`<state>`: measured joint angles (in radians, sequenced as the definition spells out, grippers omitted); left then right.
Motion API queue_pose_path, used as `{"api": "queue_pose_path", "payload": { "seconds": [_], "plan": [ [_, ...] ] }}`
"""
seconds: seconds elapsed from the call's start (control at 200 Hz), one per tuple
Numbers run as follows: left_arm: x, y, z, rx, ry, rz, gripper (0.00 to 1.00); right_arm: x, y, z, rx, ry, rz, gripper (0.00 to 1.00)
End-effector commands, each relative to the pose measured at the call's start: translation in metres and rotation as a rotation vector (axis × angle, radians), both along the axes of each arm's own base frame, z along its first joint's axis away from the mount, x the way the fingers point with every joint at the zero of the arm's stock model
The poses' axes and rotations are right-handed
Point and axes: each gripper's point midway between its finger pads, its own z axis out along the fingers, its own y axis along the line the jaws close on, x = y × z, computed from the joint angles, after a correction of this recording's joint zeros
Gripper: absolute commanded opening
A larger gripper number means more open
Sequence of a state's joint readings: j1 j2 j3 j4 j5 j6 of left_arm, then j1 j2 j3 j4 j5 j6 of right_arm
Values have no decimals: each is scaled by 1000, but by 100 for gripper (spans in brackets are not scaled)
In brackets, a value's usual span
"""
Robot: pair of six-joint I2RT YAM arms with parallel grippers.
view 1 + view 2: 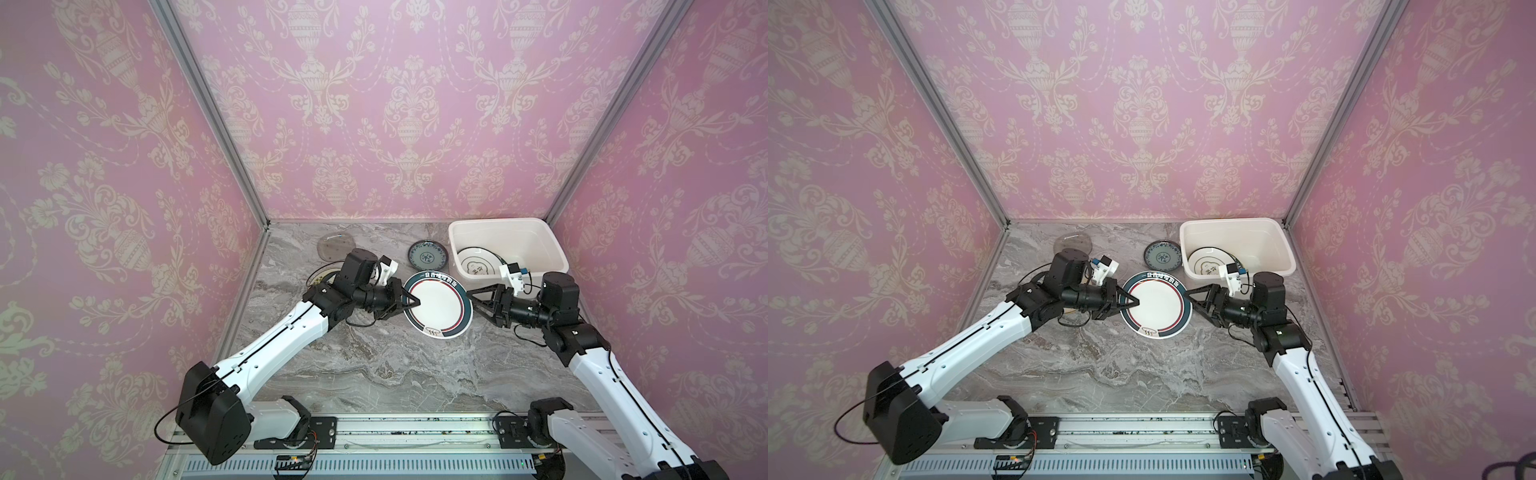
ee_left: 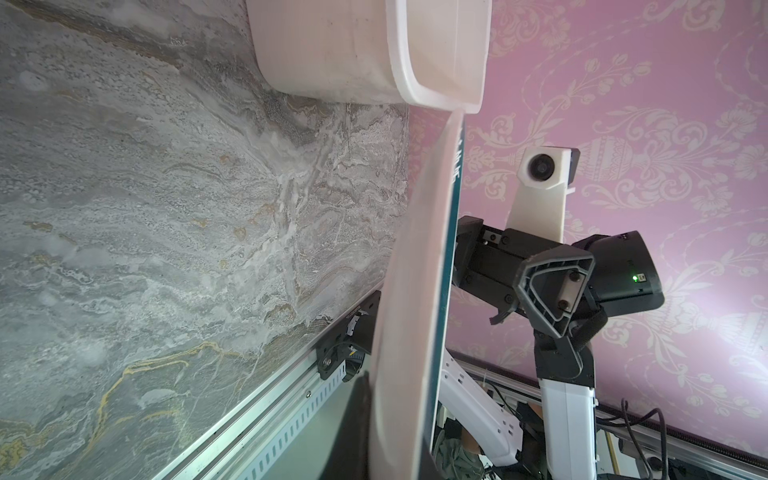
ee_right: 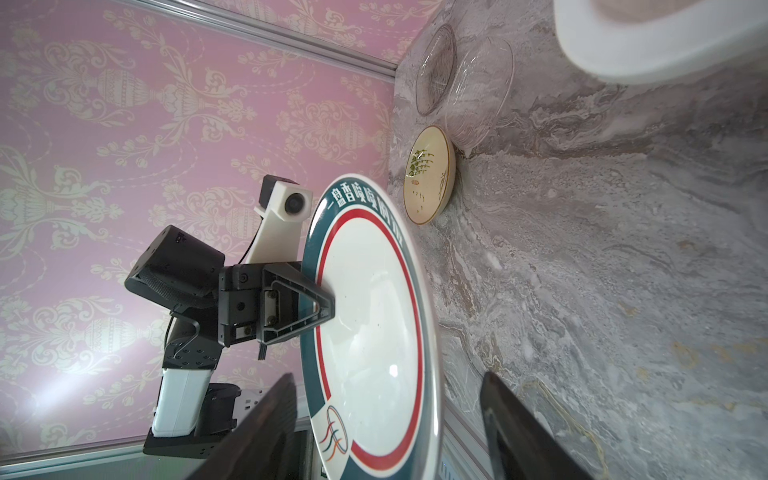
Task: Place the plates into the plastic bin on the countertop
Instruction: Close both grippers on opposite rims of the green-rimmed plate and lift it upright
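The left claw (image 1: pixel 411 305) is clenched on one edge of the big plate (image 1: pixel 440 305). It holds the plate up off the countertop (image 1: pixel 374 365), just in front of the plastic bin (image 1: pixel 498 221). The right claw (image 1: pixel 473 297) is let go and wide, with a finger on each side of the plate's other edge.

The plate looks hard, smooth and shiny. I think it could slip, fall and break if the left claw lets go too soon.

A round blue-patterned plate (image 1: pixel 428 254) lies flat just beside the bin. A white plate (image 1: pixel 478 262) rests inside the bin. A see-through glass plate (image 1: pixel 336 246) sits well away from the bin.
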<state>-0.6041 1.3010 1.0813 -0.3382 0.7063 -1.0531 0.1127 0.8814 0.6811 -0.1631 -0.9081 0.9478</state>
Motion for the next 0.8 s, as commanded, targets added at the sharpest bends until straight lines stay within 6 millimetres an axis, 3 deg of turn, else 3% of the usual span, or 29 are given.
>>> {"api": "queue_pose_path", "payload": {
  "seconds": [0.0,0.305,0.796],
  "plan": [
    [-1,2,15,-46,-45,1,0,-4,7,-3,23,-4,22,69],
    [4,0,13,-61,-40,28,0,-5,39,-5,42,-13,90,64],
    [5,0,5,-65,-26,39,0,5,58,8,76,-63,89,24]
  ]
}}
